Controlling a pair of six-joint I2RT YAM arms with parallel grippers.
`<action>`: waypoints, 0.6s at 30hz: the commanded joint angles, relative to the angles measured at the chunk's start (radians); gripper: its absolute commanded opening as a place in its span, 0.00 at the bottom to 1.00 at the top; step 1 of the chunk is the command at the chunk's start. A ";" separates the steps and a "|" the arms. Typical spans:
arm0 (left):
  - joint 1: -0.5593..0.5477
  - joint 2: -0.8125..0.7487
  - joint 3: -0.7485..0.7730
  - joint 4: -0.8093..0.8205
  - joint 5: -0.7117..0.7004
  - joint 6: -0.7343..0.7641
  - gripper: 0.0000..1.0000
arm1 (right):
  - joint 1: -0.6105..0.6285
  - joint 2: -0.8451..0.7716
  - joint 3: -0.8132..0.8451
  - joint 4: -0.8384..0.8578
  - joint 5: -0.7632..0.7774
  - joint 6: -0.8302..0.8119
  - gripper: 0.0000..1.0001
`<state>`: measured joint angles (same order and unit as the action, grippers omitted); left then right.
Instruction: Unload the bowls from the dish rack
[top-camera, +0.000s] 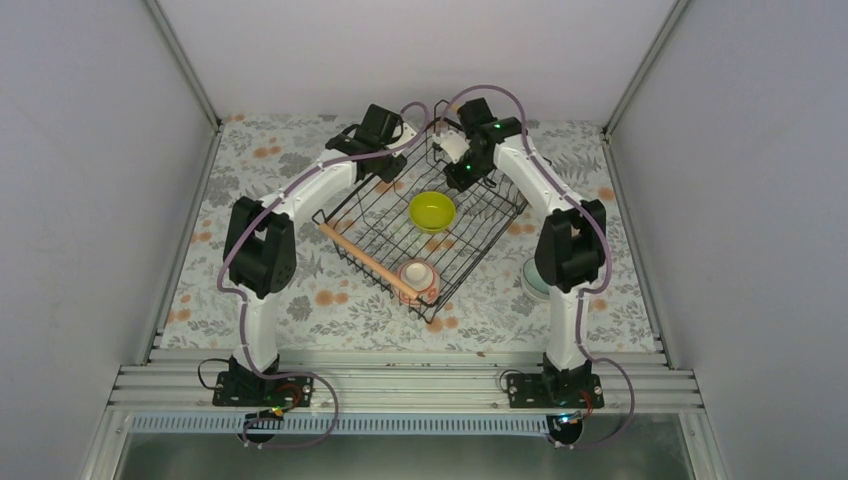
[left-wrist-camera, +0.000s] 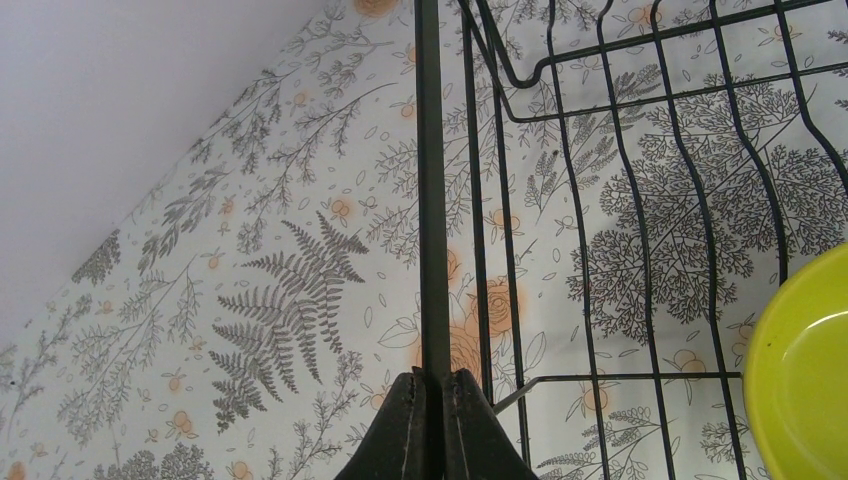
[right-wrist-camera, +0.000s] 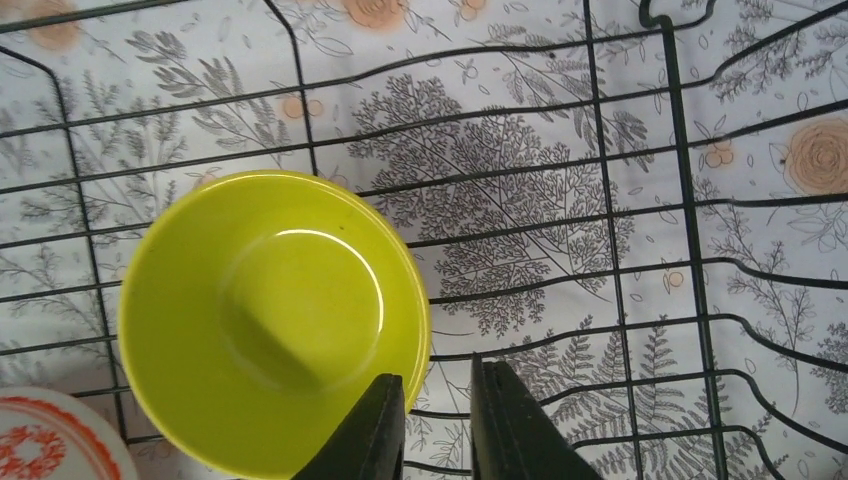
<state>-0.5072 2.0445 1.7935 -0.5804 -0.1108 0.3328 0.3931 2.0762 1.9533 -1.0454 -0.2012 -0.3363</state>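
Black dish rack (top-camera: 375, 215) holds yellow-green bowl (top-camera: 432, 211) and patterned bowl (top-camera: 418, 274).

The dish rack (left-wrist-camera: 432, 200) is thin black wire with a smooth, faintly satin coat, and its handle (top-camera: 365, 262) is pale wood. The yellow-green bowl (right-wrist-camera: 270, 320) is smooth and glossy. The floral table cover (left-wrist-camera: 250, 300) looks matt.

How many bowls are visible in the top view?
3. A yellow-green bowl sits in the middle of the dish rack, a red-patterned bowl at its near corner, a pale mint bowl on the table, partly behind the right arm. More may be hidden.
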 joint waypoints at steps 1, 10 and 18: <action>-0.005 0.023 -0.029 -0.119 -0.003 0.044 0.02 | 0.023 0.043 0.048 -0.033 0.080 0.024 0.23; -0.005 0.027 -0.022 -0.120 -0.015 0.041 0.02 | 0.053 0.116 0.044 -0.026 0.110 0.026 0.35; -0.005 0.027 -0.022 -0.123 -0.013 0.040 0.02 | 0.059 0.162 0.038 -0.010 0.112 0.023 0.34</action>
<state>-0.5072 2.0445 1.7935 -0.5804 -0.1127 0.3325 0.4442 2.2181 1.9778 -1.0668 -0.1104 -0.3176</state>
